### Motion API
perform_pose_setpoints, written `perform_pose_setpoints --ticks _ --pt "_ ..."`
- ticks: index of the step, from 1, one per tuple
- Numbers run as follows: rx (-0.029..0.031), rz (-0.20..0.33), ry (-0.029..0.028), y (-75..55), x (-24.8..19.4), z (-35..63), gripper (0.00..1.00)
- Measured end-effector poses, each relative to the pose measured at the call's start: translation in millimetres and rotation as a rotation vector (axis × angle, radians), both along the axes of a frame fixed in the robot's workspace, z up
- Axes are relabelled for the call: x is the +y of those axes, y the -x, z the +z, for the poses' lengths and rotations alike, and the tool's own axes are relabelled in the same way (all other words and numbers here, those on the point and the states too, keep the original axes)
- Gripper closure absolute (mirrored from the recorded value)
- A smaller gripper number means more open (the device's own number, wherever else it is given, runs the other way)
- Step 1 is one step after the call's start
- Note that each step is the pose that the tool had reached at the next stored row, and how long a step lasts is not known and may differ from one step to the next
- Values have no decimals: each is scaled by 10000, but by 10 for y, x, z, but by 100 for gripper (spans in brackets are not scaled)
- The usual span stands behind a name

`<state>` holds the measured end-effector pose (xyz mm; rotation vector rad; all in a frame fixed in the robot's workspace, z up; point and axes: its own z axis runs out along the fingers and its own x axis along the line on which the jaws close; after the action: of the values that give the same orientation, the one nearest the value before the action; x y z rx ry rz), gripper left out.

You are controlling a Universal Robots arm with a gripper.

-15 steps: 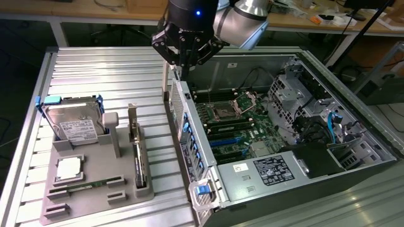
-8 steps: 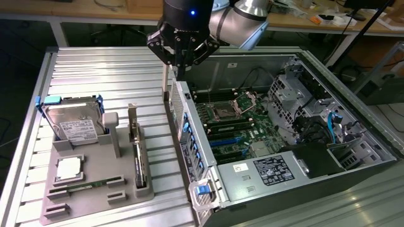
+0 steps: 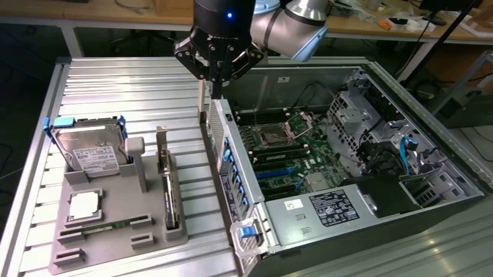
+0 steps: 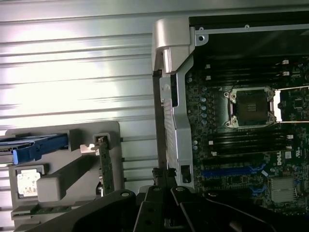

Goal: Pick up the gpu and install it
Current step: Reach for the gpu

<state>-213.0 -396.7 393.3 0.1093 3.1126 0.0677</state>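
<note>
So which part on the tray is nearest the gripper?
The gpu, on edge along the tray's side toward the case; the hard drive, CPU and RAM stick sit farther away.

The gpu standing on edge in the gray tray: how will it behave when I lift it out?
The gpu is a thin flat board, so probably stiff and light, but likely fragile if squeezed across its components. Standing on its long edge in slots of the gray tray, it would likely tip once freed unless held upright.

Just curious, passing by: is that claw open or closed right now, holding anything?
Gripper: closed, nothing visibly held; gpu sits in the grey tray.
</note>
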Motion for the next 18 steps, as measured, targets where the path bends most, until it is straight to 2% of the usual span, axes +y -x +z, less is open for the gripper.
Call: perform_pose_setpoints --ticks 18 --pt "-1 0 0 180 0 0 89"
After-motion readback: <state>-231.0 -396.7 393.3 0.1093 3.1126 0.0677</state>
